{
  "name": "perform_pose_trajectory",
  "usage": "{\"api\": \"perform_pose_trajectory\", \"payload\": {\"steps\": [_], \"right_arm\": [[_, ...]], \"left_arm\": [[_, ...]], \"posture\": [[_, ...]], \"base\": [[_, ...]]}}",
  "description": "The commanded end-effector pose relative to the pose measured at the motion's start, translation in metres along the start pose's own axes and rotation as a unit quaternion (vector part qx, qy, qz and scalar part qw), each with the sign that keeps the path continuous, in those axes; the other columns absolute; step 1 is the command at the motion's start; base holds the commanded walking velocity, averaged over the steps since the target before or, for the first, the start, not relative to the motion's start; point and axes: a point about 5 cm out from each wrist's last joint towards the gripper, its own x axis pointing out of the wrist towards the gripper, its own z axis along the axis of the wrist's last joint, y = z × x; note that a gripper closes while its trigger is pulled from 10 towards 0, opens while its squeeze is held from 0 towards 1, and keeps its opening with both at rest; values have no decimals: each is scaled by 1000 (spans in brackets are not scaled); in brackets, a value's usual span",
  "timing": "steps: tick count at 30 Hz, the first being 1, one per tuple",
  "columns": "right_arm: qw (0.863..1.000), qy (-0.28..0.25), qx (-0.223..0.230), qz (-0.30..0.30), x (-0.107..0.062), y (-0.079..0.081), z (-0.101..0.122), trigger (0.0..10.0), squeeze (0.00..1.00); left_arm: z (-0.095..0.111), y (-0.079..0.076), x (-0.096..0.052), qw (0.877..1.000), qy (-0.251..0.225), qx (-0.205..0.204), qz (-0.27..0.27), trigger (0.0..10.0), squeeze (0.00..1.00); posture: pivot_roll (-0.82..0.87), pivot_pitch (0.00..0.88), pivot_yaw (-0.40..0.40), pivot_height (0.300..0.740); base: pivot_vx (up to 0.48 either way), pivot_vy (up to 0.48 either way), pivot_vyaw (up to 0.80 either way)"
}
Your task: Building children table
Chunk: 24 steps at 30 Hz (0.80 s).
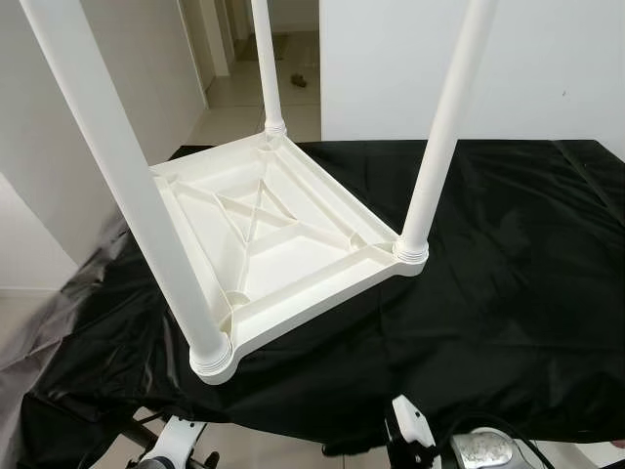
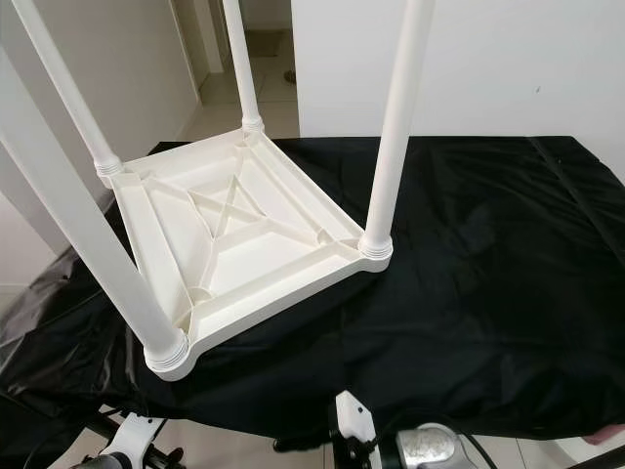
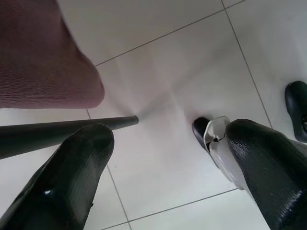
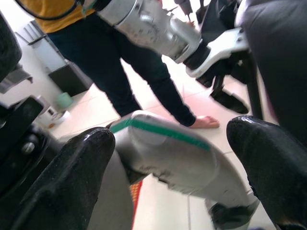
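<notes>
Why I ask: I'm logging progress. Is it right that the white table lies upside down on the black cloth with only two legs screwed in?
Not quite. The table does lie upside down on the black cloth, but four legs stand in its corners, not two. The right eye view shows all four, including the back-left leg; the left eye view shows three.

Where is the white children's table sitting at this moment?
In the eye views the white table lies upside down, legs pointing up, on the left part of the black cloth, in front of the white wall.

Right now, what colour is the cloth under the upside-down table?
Black; the cloth shows best in the left eye view.
</notes>
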Motion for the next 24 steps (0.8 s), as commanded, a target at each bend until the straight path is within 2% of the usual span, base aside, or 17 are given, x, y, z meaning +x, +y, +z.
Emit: {"api": "perform_pose_trajectory", "payload": {"steps": [1,3,4,5,6,7,9,12,19,21,23,24], "right_arm": [[999,21,8,25,2,5,-8,10000,0],[997,61,-8,40,2,8,-20,10000,0],[997,61,-8,40,2,8,-20,10000,0],[994,100,-23,43,2,8,-33,10000,0],[994,100,-23,43,2,8,-33,10000,0],[991,126,-27,36,3,4,-41,10000,0],[989,141,-28,30,3,2,-46,10000,0],[978,205,-38,28,-1,-5,-65,10000,0],[970,239,-36,8,-3,-15,-74,10000,0],[966,257,-27,-31,-4,-26,-83,10000,0],[966,257,-27,-31,-4,-26,-83,10000,0],[963,262,-19,-59,-4,-30,-88,10000,0]], "left_arm": [[8,13,0,999,-4,16,43,10000,0],[11,17,0,999,-5,24,44,10000,0],[11,17,0,999,-5,24,44,10000,0],[12,21,-1,998,-4,31,46,10000,0],[12,21,-1,998,-4,31,46,10000,0],[12,25,-2,998,-4,35,48,10000,0],[13,27,-2,998,-4,38,49,10000,0],[14,33,-4,998,-3,44,55,10000,0],[14,34,-4,997,-3,43,58,10000,0],[11,29,-3,998,-1,40,56,10000,0],[11,29,-3,998,-1,40,56,10000,0],[9,26,-3,998,1,37,54,10000,0]], "posture": [[124,70,179,740],[135,64,190,740],[135,64,190,740],[138,64,197,740],[138,64,197,740],[148,58,207,740],[148,58,207,740],[161,58,208,740],[161,63,200,740],[153,71,172,740],[153,71,172,740],[147,75,161,740]], "base": [[0,0,0],[0,0,0],[0,0,0],[0,0,0],[0,0,0],[0,0,0],[0,0,0],[0,0,0],[0,0,0],[0,0,0],[0,0,0],[0,0,0]]}}
